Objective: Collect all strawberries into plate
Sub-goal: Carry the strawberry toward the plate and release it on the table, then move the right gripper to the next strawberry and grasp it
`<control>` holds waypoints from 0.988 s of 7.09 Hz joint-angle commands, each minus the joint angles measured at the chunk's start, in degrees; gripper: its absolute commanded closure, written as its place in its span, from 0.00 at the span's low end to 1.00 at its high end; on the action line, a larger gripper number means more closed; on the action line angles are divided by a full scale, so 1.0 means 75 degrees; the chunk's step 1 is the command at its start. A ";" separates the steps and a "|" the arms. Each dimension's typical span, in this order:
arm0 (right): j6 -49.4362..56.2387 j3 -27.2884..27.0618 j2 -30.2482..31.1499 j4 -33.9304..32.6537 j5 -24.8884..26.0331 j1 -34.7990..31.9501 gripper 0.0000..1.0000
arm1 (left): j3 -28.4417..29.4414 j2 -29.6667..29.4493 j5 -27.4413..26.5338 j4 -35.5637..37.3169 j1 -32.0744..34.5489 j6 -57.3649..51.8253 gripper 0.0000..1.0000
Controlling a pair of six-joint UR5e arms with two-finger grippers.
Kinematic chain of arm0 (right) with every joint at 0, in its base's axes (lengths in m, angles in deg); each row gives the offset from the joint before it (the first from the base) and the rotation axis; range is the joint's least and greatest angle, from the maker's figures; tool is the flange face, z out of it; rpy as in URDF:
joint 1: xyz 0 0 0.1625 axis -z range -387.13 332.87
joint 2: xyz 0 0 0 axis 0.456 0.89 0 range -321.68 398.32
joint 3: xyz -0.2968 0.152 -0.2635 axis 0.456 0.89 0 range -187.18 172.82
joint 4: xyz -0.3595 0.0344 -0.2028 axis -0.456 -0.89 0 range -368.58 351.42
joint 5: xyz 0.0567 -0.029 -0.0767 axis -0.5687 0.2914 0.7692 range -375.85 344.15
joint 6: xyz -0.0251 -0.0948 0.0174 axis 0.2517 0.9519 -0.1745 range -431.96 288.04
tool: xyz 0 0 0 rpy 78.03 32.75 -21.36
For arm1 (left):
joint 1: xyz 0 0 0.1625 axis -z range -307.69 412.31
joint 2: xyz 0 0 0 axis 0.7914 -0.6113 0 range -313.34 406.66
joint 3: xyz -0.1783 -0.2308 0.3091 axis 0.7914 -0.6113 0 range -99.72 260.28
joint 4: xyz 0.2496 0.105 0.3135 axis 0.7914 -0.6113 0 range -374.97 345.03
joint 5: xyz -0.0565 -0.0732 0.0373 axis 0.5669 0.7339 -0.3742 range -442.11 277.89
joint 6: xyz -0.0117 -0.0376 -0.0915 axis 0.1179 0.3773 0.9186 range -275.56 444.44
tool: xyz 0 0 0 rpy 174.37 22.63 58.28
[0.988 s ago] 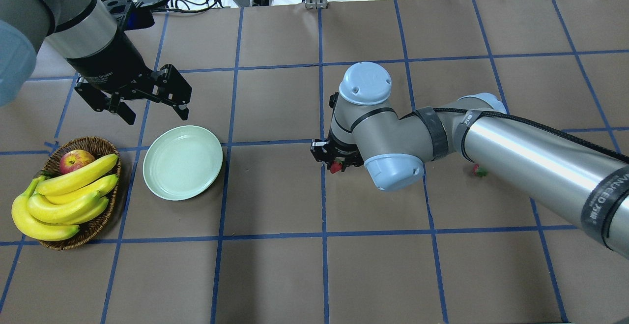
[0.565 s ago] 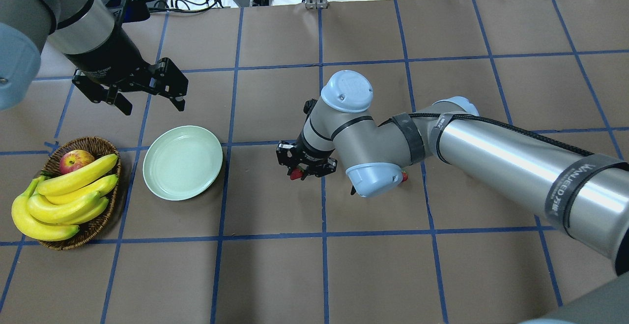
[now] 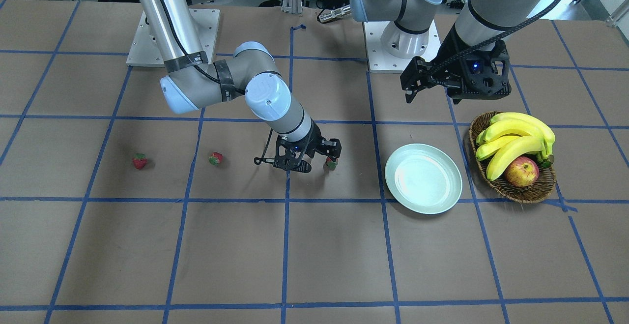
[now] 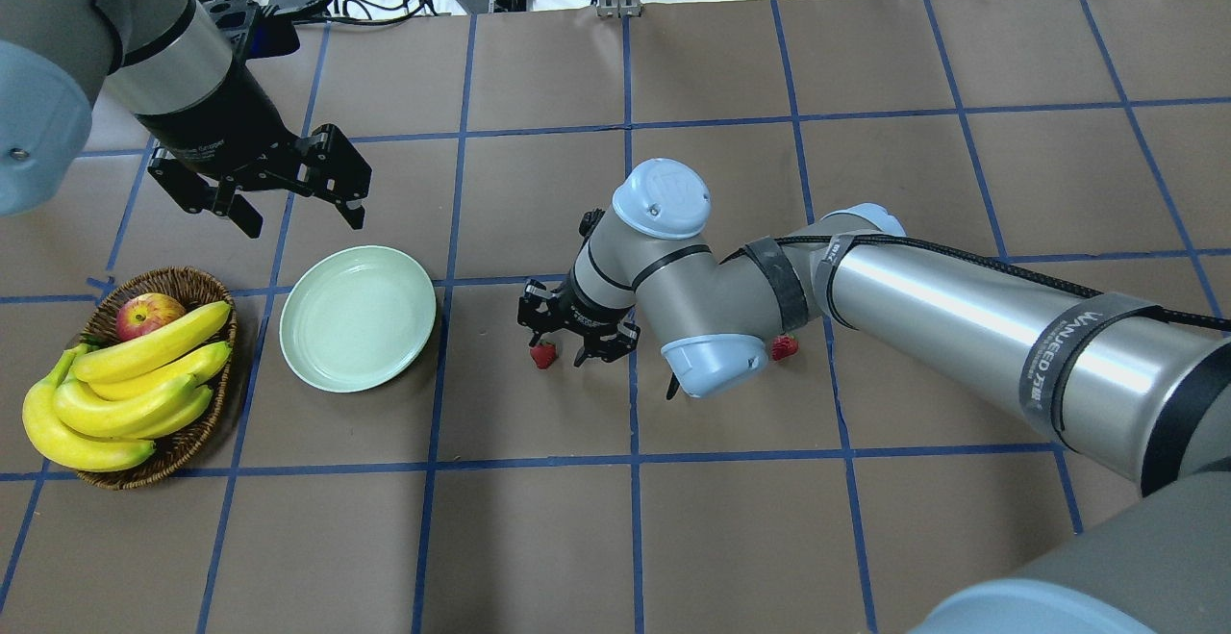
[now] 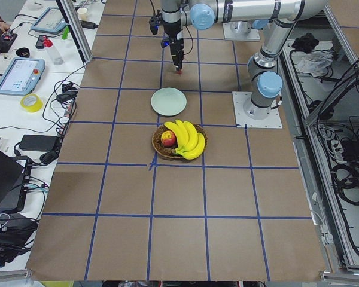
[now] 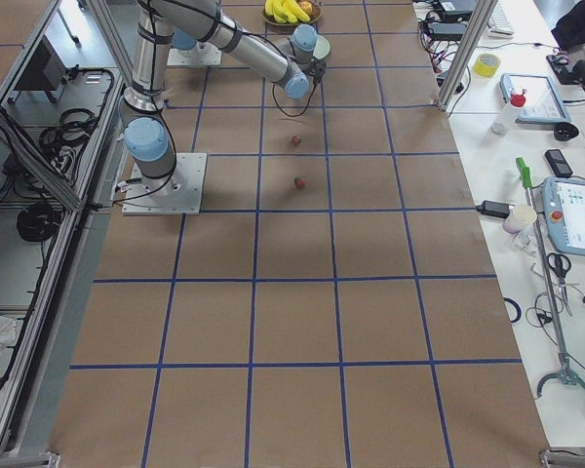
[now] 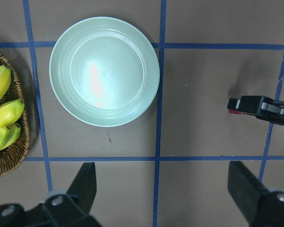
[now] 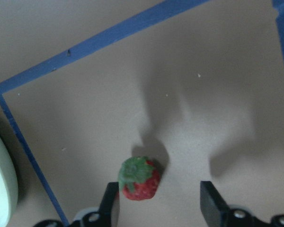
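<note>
The plate [image 4: 358,318] was bare, so by the look of it none of the three strawberries had been collected. The right gripper [image 8: 159,198] hung low over the table, fingers spread wider than the fruit and gripping nothing. One strawberry [image 8: 139,179] lay between those fingers, close against one and clear of the other; whether it rested on the table could not be told. The plate lay near, beyond that same finger. Two more strawberries [image 3: 215,158] [image 3: 139,161] lay on the gripper's opposite side, well apart from the plate. The left gripper [image 4: 304,223], likewise spread and empty, hovered above the plate's far rim.
</note>
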 commanded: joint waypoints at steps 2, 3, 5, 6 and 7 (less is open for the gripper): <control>0.1082 0.0270 0.0854 0.1490 0.1858 0.0170 0.00 | -0.0044 0.0142 -0.0015 -0.0692 -0.0007 0.0016 0.00; 0.1647 0.0282 0.1007 0.1994 0.2993 0.0333 0.00 | -0.0032 0.0061 -0.0178 -0.0756 -0.0008 0.0016 0.00; 0.2808 0.0015 0.1451 0.2756 0.3555 0.1313 0.00 | 0.0073 0.0108 -0.0787 -0.1026 0.0004 0.0074 0.00; 0.3613 -0.0544 0.1767 0.2703 0.3555 0.1934 0.02 | 0.0225 0.0107 -0.0777 -0.0736 -0.0042 -0.0019 0.00; 0.3795 -0.1280 0.1921 0.2227 0.3520 0.2300 0.04 | 0.0307 0.0165 -0.0765 -0.0849 -0.0019 -0.0020 0.00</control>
